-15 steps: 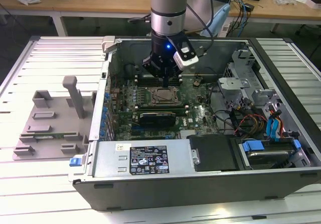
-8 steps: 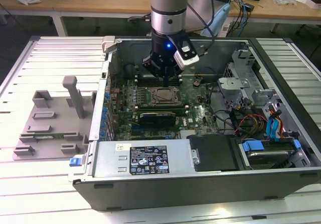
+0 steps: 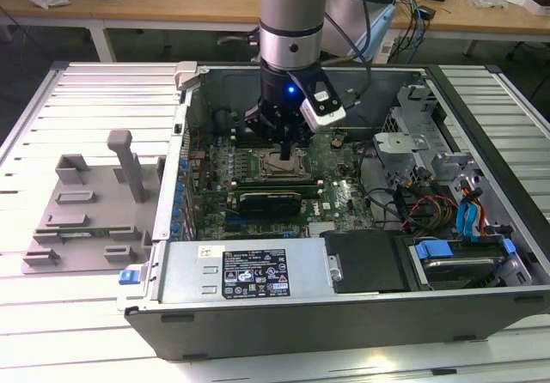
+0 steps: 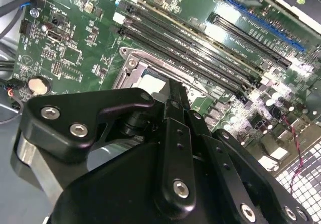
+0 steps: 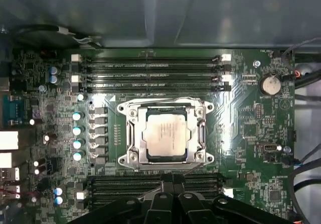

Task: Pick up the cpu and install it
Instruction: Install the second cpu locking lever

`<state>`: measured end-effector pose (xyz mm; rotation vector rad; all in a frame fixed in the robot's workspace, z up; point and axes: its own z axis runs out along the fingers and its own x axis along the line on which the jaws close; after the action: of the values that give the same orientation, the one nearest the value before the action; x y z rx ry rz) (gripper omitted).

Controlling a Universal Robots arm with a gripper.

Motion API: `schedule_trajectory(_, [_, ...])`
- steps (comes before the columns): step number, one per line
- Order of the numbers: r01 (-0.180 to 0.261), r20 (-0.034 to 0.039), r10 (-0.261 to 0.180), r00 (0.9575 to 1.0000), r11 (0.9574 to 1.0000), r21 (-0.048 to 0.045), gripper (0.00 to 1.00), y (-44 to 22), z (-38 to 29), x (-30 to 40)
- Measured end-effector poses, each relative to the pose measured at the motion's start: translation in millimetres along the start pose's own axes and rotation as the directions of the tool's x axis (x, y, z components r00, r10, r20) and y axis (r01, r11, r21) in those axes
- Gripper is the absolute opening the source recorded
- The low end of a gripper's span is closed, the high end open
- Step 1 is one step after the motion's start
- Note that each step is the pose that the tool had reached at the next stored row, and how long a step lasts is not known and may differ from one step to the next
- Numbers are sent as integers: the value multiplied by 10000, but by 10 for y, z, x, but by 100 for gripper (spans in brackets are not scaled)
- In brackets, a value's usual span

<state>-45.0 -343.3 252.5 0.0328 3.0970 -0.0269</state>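
first wrist view: end effector (image 5: 168, 186) (empty) above cpu (image 5: 164, 134)

Open computer case (image 3: 361, 314), grey fixture plate (image 3: 86, 220)

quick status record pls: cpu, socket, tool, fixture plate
cpu: silver-topped chip lying flat inside the socket frame, square to it
socket frame: metal frame on the green motherboard, between memory slot rows
tool: above the socket inside the open computer case; not holding the cpu
fixture plate: grey plate on the table at the exterior view's left, outside the case
task state: cpu sits in the socket
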Motion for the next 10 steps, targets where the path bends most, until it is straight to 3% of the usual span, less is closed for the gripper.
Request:
schedule_trajectory(2, [6,-4,-6,10000,10000,14,11,-27,11,0])
schedule_trajectory(5, [100,-128,-99,9999,9999,106,11,-41,43,1])
schedule_trajectory(7, [128,-141,-127,9998,9999,104,11,-60,71,2])
schedule_trajectory(10, [154,-142,-152,9998,9998,103,11,-141,90,5])
